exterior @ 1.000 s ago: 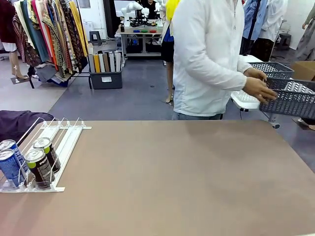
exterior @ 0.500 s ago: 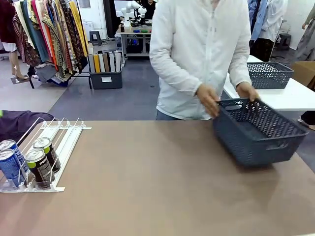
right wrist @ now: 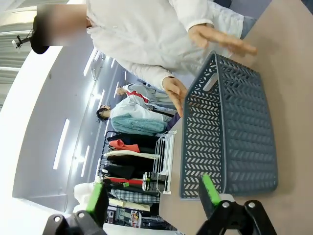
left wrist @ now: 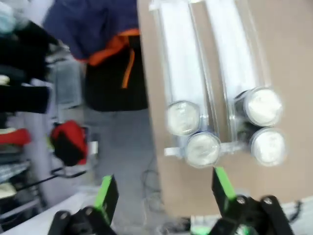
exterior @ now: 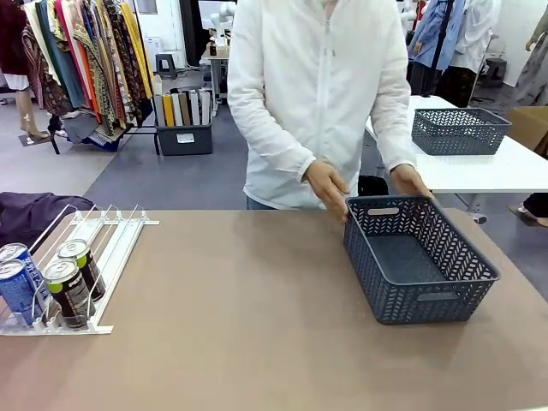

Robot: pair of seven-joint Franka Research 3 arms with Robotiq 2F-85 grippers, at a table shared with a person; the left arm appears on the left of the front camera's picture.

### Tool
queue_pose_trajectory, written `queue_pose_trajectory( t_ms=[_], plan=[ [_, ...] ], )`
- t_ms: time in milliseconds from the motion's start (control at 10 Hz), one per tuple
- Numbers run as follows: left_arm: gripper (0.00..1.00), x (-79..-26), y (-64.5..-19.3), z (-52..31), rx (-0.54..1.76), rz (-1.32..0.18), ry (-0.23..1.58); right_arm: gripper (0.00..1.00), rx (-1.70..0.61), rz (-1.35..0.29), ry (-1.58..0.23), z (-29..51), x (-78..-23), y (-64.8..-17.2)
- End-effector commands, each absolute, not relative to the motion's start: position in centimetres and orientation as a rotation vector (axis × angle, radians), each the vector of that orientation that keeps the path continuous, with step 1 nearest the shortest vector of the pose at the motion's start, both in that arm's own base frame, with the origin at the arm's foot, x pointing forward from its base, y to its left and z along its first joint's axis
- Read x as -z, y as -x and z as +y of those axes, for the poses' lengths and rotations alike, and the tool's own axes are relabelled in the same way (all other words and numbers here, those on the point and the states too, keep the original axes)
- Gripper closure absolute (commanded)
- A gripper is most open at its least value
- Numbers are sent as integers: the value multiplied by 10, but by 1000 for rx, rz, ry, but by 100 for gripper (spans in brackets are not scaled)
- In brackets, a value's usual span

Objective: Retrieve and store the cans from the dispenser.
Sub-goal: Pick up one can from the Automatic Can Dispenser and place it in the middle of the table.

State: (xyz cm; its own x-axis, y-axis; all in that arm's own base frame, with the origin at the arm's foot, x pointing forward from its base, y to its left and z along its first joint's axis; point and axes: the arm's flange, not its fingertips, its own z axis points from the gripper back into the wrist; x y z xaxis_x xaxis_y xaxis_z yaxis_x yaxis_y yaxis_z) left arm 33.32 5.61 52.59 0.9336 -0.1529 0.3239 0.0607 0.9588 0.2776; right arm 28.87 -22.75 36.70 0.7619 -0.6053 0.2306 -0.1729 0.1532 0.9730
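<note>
Four slim cans stand at the low end of the white wire-railed dispenser, against its curved stops: two blue in the outer lane, two black with green tops in the next. The dispenser lies at the desk's left edge. The left end effector hangs short of their silver lids, fingers wide, nothing between them. The right end effector is spread wide too, empty. A dark mesh basket sits on the desk's right side, a person's hand at its far corner, another hand at its far rim. Bare desk lies between basket and dispenser
</note>
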Motion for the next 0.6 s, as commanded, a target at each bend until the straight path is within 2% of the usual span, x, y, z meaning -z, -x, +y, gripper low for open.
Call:
queue_pose_trajectory(
  t_ms=[0, 100, 400, 500],
  plan=[
    [0, -526, -329, 66, 151, -442, -118, 0, 345, -677, -1419, -227, -372, -286],
    [0, -526, -333, 56, 111, -350, -268, 0, 345, -677, -1419, -227, -372, -286],
    [0, -527, -333, 60, 135, -369, -239, 0, 345, -677, -1419, -227, -372, -286],
    [0, -518, -347, 60, 49, -280, -236, 0, 345, -677, -1419, -227, -372, -286]
  ],
)
